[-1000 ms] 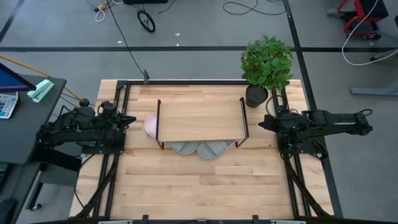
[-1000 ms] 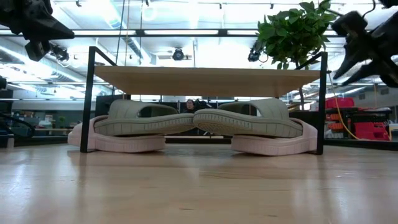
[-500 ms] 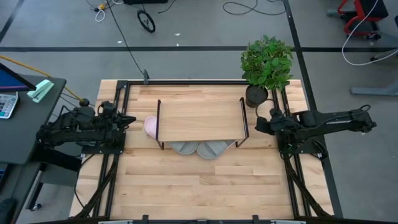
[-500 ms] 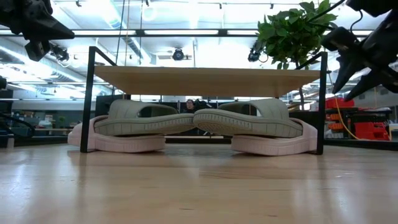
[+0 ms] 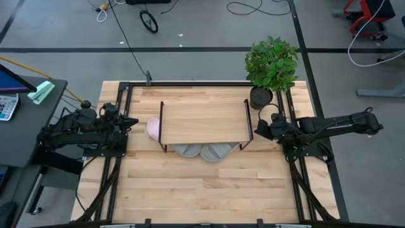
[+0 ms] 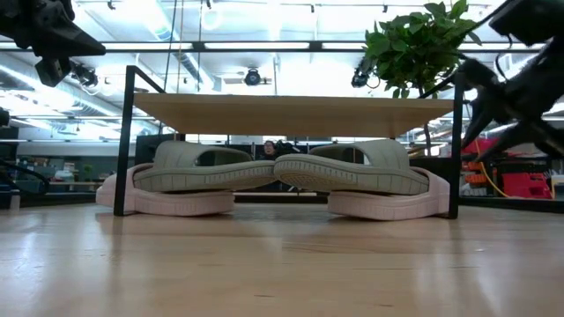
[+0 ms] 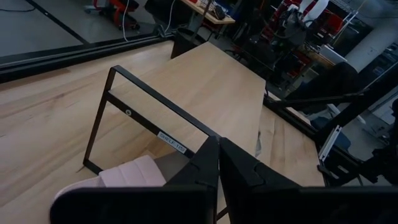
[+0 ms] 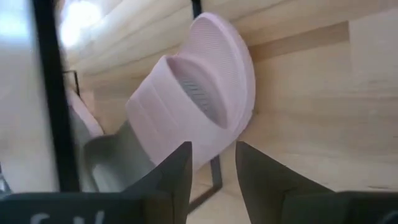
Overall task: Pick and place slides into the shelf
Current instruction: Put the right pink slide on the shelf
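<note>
Slides lay under the shelf, whose left end frame bore a label reading "SHELF 101". Left gripper fingers were clenched, empty; right gripper fingers stood apart beside the shelf's right end.

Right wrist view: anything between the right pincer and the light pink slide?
Nothing visible. The right pincer, jaws apart, faces the light pink soft slide across bare wooden tabletop. The shelf's thin black metal end frame stands off to one side, not in the line.

The shelf board hides most of the slides from above.
</note>
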Robot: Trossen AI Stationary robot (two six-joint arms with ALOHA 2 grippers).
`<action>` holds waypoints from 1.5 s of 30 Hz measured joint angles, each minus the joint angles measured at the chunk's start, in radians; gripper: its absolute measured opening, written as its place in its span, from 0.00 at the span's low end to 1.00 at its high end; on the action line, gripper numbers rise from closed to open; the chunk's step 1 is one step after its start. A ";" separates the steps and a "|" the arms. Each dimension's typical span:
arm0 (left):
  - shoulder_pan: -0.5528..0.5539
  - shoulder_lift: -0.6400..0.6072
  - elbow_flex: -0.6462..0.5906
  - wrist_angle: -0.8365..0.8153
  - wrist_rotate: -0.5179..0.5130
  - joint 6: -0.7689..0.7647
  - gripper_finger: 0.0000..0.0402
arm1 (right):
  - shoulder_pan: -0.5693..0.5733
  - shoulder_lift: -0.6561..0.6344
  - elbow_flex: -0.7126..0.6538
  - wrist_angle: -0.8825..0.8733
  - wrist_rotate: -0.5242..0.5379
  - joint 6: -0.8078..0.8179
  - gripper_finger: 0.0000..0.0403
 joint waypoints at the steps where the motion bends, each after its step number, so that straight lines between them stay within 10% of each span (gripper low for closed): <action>1: 0.000 0.000 0.000 0.000 0.000 0.000 0.05 | 0.000 0.000 -0.020 0.024 0.009 0.014 0.32; 20: 0.000 0.000 0.000 0.000 0.000 -0.002 0.06 | -0.002 0.000 -0.139 0.119 0.160 0.129 0.40; 45: 0.000 0.000 0.000 0.000 0.000 -0.009 0.05 | -0.160 0.139 -0.139 0.261 0.049 0.001 0.46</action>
